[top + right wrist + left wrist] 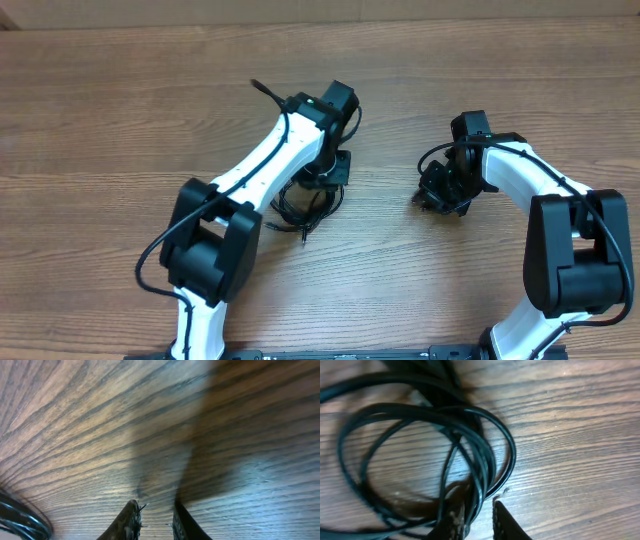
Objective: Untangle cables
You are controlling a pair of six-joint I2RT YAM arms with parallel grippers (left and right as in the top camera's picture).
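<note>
You are looking down on a brown wood-grain table [120, 120], with two white-and-black arms [270, 160] reaching over it.

Your left gripper [480, 512] is hovering part open above strands of the thin black flexible cables [490, 455], with nothing between its two fingertips. That one coil is lying in several overlapping loops on the wood, too tangled for a sure strand count. Your right gripper [155, 512] is hovering low over the wood, its two fingers a sliver apart, and it is not holding anything. The black cable coil [20, 520] is lying well away from it.
</note>
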